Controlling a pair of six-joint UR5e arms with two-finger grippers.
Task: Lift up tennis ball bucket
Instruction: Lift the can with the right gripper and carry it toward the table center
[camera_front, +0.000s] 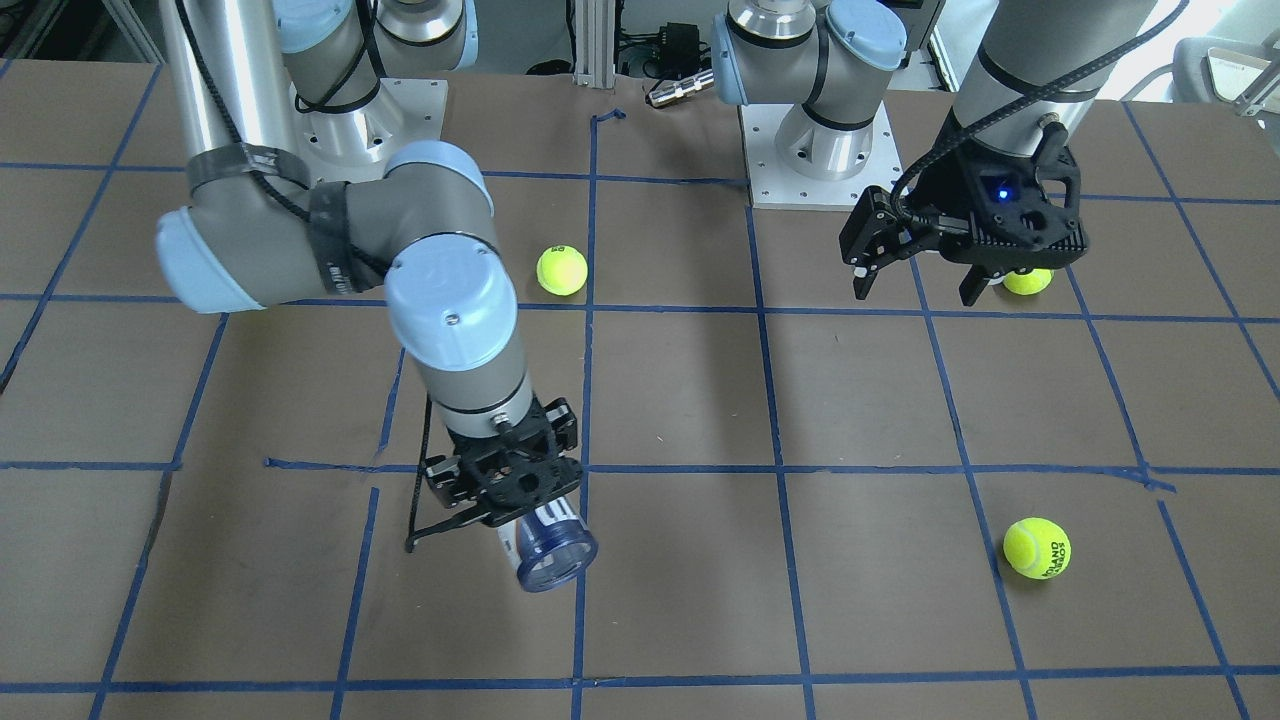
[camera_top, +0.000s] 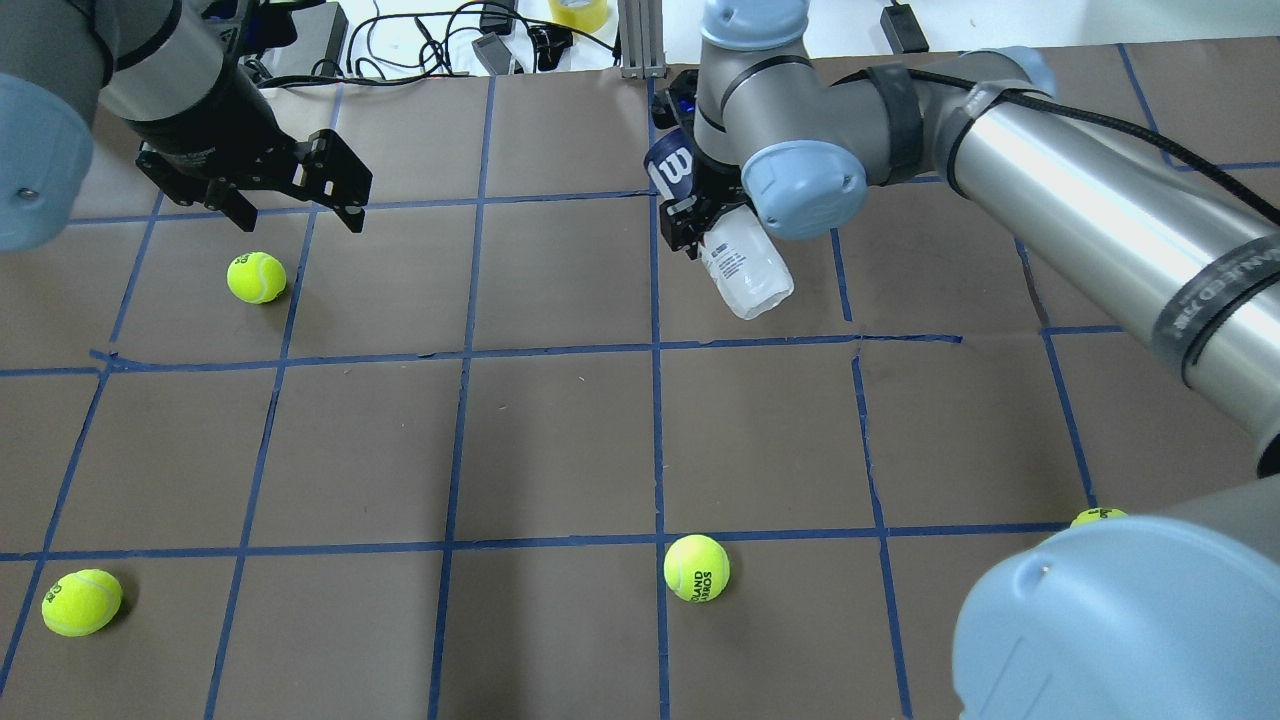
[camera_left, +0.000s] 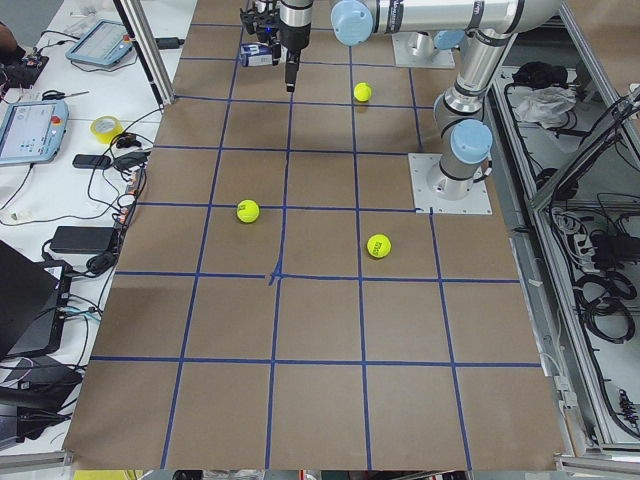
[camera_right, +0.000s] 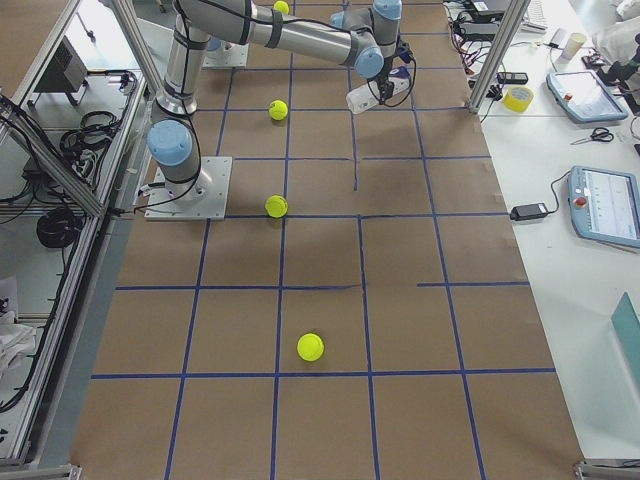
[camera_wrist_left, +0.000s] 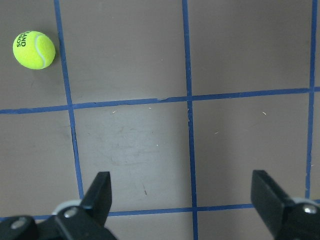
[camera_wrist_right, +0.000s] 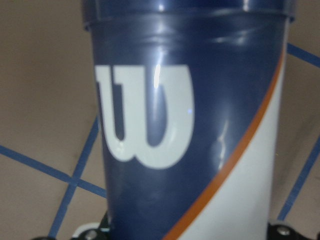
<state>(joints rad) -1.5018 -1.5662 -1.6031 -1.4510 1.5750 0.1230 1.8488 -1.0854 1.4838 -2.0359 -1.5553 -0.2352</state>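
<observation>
1. Grips bucket (camera_top: 745, 270) with right gripper (camera_top: 700, 215), fingers closed on its labelled middle
2. Holds bucket tilted, blue rim toward operators' side, clear base toward robot; seems clear of table (camera_top: 560, 440), contact not certain
3. Shows left gripper (camera_top: 290, 205) spread wide, empty, above table, well apart from bucket
4. Shows a ball (camera_top: 256, 277) just beside left gripper

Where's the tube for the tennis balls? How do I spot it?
Find the robot's long right arm stretched across the brown table. Its hand holds the tennis ball bucket. Unlike the round yellow balls, it is a clear tube with a navy label and white W.
</observation>
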